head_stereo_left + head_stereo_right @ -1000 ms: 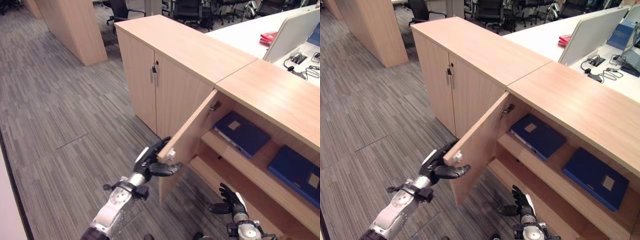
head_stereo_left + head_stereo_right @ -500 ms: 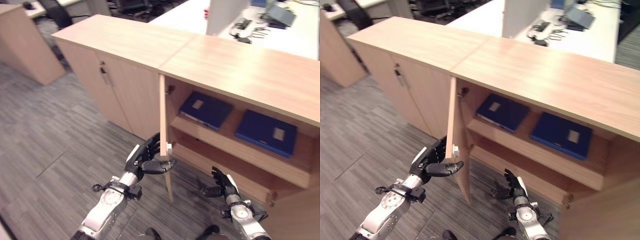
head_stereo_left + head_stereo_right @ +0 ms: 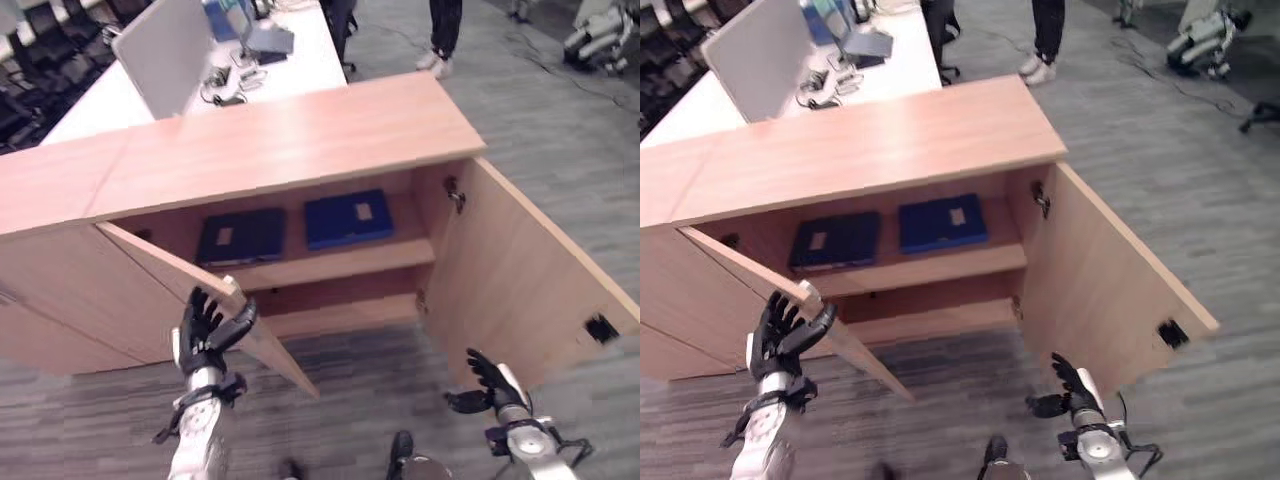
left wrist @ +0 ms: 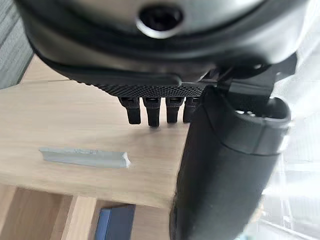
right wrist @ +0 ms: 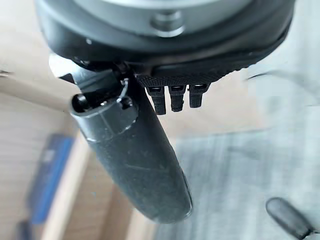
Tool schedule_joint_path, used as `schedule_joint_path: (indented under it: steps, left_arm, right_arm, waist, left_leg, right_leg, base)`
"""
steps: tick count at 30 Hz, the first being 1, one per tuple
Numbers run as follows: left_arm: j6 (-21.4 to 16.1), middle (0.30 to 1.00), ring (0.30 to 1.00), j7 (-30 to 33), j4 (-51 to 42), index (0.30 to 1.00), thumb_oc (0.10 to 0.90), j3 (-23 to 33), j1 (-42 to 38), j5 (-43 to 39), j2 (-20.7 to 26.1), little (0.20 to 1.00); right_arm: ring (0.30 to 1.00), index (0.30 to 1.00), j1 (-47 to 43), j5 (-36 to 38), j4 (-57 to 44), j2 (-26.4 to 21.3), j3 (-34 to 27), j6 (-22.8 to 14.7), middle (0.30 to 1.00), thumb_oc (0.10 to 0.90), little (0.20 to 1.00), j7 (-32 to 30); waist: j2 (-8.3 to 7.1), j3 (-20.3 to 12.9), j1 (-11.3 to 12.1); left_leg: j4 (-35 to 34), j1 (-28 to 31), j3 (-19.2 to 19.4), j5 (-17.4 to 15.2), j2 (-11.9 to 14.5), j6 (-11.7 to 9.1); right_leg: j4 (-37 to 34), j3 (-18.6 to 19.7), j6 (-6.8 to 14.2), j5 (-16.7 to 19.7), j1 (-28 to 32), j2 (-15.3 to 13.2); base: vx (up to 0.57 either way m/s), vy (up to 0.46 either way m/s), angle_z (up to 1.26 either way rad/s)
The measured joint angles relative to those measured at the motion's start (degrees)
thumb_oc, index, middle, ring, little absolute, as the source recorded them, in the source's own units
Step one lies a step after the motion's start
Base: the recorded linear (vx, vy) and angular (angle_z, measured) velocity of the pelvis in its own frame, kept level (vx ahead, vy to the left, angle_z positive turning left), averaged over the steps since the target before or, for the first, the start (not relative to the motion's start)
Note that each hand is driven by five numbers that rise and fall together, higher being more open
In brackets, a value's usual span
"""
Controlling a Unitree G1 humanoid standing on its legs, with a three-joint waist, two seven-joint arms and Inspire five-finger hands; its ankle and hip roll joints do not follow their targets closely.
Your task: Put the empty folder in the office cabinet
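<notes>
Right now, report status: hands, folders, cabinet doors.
Left hand open, fingers against the left door. Right hand open, low by the right door. Two blue folders flat on the upper shelf. Both doors open, nothing blocking.

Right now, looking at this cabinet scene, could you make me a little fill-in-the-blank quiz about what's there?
1. Both doors of the wooden cabinet stand ____.
2. The number of blue folders lying on the upper shelf is ____.
3. The left hand, fingers spread, is at the edge of the ____ door.
4. The right hand holds ____.

Missing words: open; two; left; nothing
</notes>
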Motion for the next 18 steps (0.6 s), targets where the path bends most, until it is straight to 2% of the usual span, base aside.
schedule_joint_path:
  steps: [1, 2, 3, 4, 5, 6, 7, 8, 9, 10, 11, 12, 13, 14, 15, 16, 17, 18]
  left_arm:
    - [-1.05, 0.9, 0.9, 0.33, 3.83, 0.9, 0.8, 1.41, -2.78, 0.49, 1.18, 0.9]
    - [-0.88, 0.9, 0.9, 1.25, 5.66, 0.9, 0.8, 2.12, -4.43, 0.46, 1.74, 0.9]
    - [-0.62, 0.9, 0.9, 2.56, 8.42, 0.9, 0.8, 2.55, -6.6, 0.45, 2.94, 0.9]
    - [1.83, 0.9, 0.9, 3.5, 11.9, 0.9, 0.8, 4.7, -9.52, 0.8, 3.69, 0.9]
    - [3.2, 0.9, 0.9, 3.52, 14.87, 0.9, 0.8, 4.36, -12.46, 1.93, 5.5, 0.9]
    - [5.32, 0.9, 0.9, 2.75, 19.92, 0.9, 0.8, 2.96, -17.05, 3.73, 11.4, 0.9]
    - [5.76, 0.9, 0.9, 1.47, 23.89, 0.9, 0.8, 1.26, -19.3, 5.03, 14.48, 0.9]
    - [8.62, 0.9, 0.9, -0.28, 29.28, 0.9, 0.8, -0.15, -21.66, 6.33, 18.13, 0.9]
    - [9.25, 0.9, 0.9, -1.17, 31.46, 0.9, 0.8, -0.83, -23.12, 6.65, 20.25, 0.9]
    - [10.14, 0.9, 0.9, -1.3, 32.32, 0.9, 0.8, -0.4, -24.47, 6.66, 20.67, 0.9]
    - [11.09, 0.9, 0.9, -1.14, 34.66, 0.9, 0.8, 0.41, -27.67, 6.9, 21.63, 0.9]
    - [11.01, 0.9, 0.9, -2.03, 35.5, 0.9, 0.8, 0.17, -28.65, 7.3, 22.87, 0.9]
    - [11.07, 0.9, 0.9, -2.57, 36.53, 0.9, 0.8, -0.03, -28.64, 8.42, 23.48, 0.9]
    - [11.11, 0.9, 0.9, -3.19, 36.92, 0.9, 0.8, 0.02, -28.95, 8.43, 23.39, 0.9]
    - [11.14, 0.9, 0.9, -3.71, 36.98, 0.9, 0.8, -0.05, -29.81, 8.44, 23.2, 0.9]
    - [10.53, 0.9, 0.9, -4.72, 36.72, 0.9, 0.8, -0.07, -30.44, 8.48, 23.01, 0.9]
    - [10.25, 0.9, 0.9, -4.69, 36.65, 0.9, 0.8, -0.03, -30.37, 8.57, 22.7, 0.9]
    - [10.27, 0.9, 0.9, -4.67, 36.61, 0.9, 0.8, -0.03, -30.39, 8.69, 22.29, 0.9]
  right_arm:
    - [0.9, 0.9, -0.49, 0.01, 0.76, 2.42, -0.01, 0.13, 0.9, 0.8, 0.9, 0.47]
    - [0.9, 0.9, -0.33, 0.0, 0.03, 3.49, -0.16, -0.08, 0.9, 0.8, 0.9, 0.58]
    - [0.9, 0.9, -0.51, 0.05, -2.1, 4.18, -0.17, -0.19, 0.9, 0.8, 0.9, 0.67]
    - [0.9, 0.9, 0.01, 0.05, -5.67, 2.1, -0.13, -1.89, 0.9, 0.8, 0.9, 1.09]
    - [0.9, 0.9, 0.07, 0.03, -6.5, 0.71, -0.36, -2.25, 0.9, 0.8, 0.9, 1.53]
    - [0.9, 0.9, 0.1, 0.04, -6.11, 2.23, 0.1, -1.29, 0.9, 0.8, 0.9, 1.91]
    - [0.9, 0.9, -0.24, -0.04, -5.75, 2.74, 0.29, -0.7, 0.9, 0.8, 0.9, 2.38]
    - [0.9, 0.9, 0.76, 0.01, -6.3, 3.7, -0.26, -0.34, 0.9, 0.8, 0.9, 2.16]
    - [0.9, 0.9, 0.45, 0.02, -6.94, 3.63, -0.31, -0.56, 0.9, 0.8, 0.9, 1.97]
    - [0.9, 0.9, 0.88, 0.06, -7.95, 2.38, -0.4, -0.48, 0.9, 0.8, 0.9, 1.85]
    - [0.9, 0.9, 2.08, 0.04, -8.07, 1.79, -0.66, -0.03, 0.9, 0.8, 0.9, 1.93]
    - [0.9, 0.9, 2.66, 0.04, -7.8, 2.27, -0.26, 0.37, 0.9, 0.8, 0.9, 1.96]
    - [0.9, 0.9, 3.02, 0.04, -7.77, 2.36, -0.14, 0.59, 0.9, 0.8, 0.9, 1.93]
    - [0.9, 0.9, 3.42, 0.04, -8.15, 2.2, -0.31, 0.26, 0.9, 0.8, 0.9, 1.83]
    - [0.9, 0.9, 4.12, 0.05, -8.64, 1.91, -0.31, 0.12, 0.9, 0.8, 0.9, 1.8]
    - [0.9, 0.9, 5.68, 0.05, -8.66, 1.94, 0.04, 0.18, 0.9, 0.8, 0.9, 2.32]
    - [0.9, 0.9, 6.21, 0.03, -8.52, 1.9, 0.23, 0.21, 0.9, 0.8, 0.9, 2.63]
    - [0.9, 0.9, 6.63, 0.03, -8.51, 1.91, 0.14, 0.21, 0.9, 0.8, 0.9, 2.44]
  waist:
    - [-3.43, 1.8, -0.19]
    - [-4.54, 1.73, -0.74]
    - [-4.75, 1.67, -0.58]
    - [0.69, 1.26, -0.26]
    - [3.72, 2.01, -1.54]
    - [-2.4, 2.98, -2.59]
    - [-4.03, 3.65, -2.88]
    - [-3.72, 2.99, -5.71]
    - [-3.89, 3.08, -6.28]
    - [-1.89, 2.87, -5.78]
    - [-2.23, 2.98, -6.9]
    - [-5.05, 2.78, -6.59]
    - [-4.59, 2.59, -6.38]
    - [-3.53, 2.73, -6.78]
    - [-3.15, 2.78, -7.54]
    - [-4.67, 1.94, -7.99]
    - [-4.67, 1.74, -8.06]
    - [-4.05, 1.42, -8.6]
  left_leg:
    - [2.01, 0.23, 0.16, 2.86, -0.47, 0.05]
    - [6.24, -1.43, 0.85, 1.96, -0.73, -0.14]
    - [12.11, -3.08, 3.21, 0.38, -1.61, 0.38]
    - [12.92, -2.35, 5.86, -4.39, 0.62, 4.65]
    - [8.65, 0.51, 6.29, -3.73, 2.54, 2.09]
    - [5.03, 3.2, 8.73, 0.5, -2.14, -0.07]
    - [3.86, 4.68, 10.0, 1.72, -3.67, -0.87]
    - [3.98, 3.58, 9.69, 1.46, -3.59, 0.44]
    - [4.58, 3.12, 10.22, 1.07, -5.13, 1.79]
    - [2.4, 3.47, 11.11, -0.57, -4.2, 4.87]
    - [0.03, 4.58, 13.47, 2.82, -4.29, 2.9]
    - [-0.74, 6.21, 14.21, 3.11, -6.26, 2.59]
    - [-0.49, 6.12, 14.25, 3.32, -5.99, 2.84]
    - [-0.55, 5.9, 14.3, 3.29, -4.54, 3.13]
    - [-0.5, 5.6, 14.82, 4.2, -4.04, 3.45]
    - [-0.62, 6.02, 15.57, 4.48, -5.4, 3.17]
    - [-0.66, 6.4, 15.64, 4.82, -5.76, 2.75]
    - [-0.65, 6.09, 15.35, 4.87, -5.41, 2.79]
  right_leg:
    - [1.88, 4.29, -1.8, 3.63, -1.91, 0.49]
    - [0.6, 5.61, -1.34, 3.76, -2.65, 0.36]
    - [-2.32, 7.1, -0.61, 4.2, -3.15, 0.69]
    - [-7.91, 3.99, 3.78, 1.6, -2.47, 3.74]
    - [0.83, 3.29, 3.24, -1.23, -4.03, 3.55]
    - [10.69, 6.66, 4.07, -4.88, -3.31, -3.79]
    - [10.04, 6.16, 2.26, -1.76, -3.08, -5.67]
    - [3.91, 8.83, 4.64, 0.54, -2.91, -2.14]
    - [-0.33, 9.01, 5.88, 1.29, -2.78, -1.69]
    - [0.18, 7.32, 4.21, 1.82, -3.48, -0.76]
    - [4.85, 7.07, 3.31, -0.28, -3.33, -2.78]
    - [2.75, 6.14, 3.12, 2.08, -1.71, -5.72]
    - [-0.46, 6.16, 4.68, 3.48, -1.3, -4.46]
    - [-2.26, 5.53, 5.48, 4.67, -0.29, -3.54]
    - [-1.42, 4.7, 5.3, 4.51, -0.58, -3.61]
    - [-0.04, 5.43, 5.52, 4.12, 0.45, -5.99]
    - [-2.11, 3.4, 4.62, 6.63, 1.29, -6.45]
    - [-3.26, 2.85, 4.9, 6.82, 1.58, -5.98]
  base:
    - [0.14, 0.13, -0.58]
    - [0.15, 0.175, -0.74]
    - [0.07, 0.141, -1.37]
    - [0.11, 0.218, -1.39]
    - [0.08, 0.217, -1.03]
    - [0.08, 0.205, -0.32]
    - [0.07, 0.175, -0.41]
    - [0.07, 0.168, -0.77]
    - [0.06, 0.156, -1.04]
    - [0.06, 0.168, -0.98]
    - [0.04, 0.149, -0.87]
    - [0.03, 0.131, -1.12]
    - [0.03, 0.111, -1.04]
    - [0.03, 0.111, -0.89]
    - [0.01, 0.132, -0.3]
    - [0.0, 0.115, -0.36]
    - [0.01, 0.1, -0.3]
    - [0.01, 0.045, -0.14]
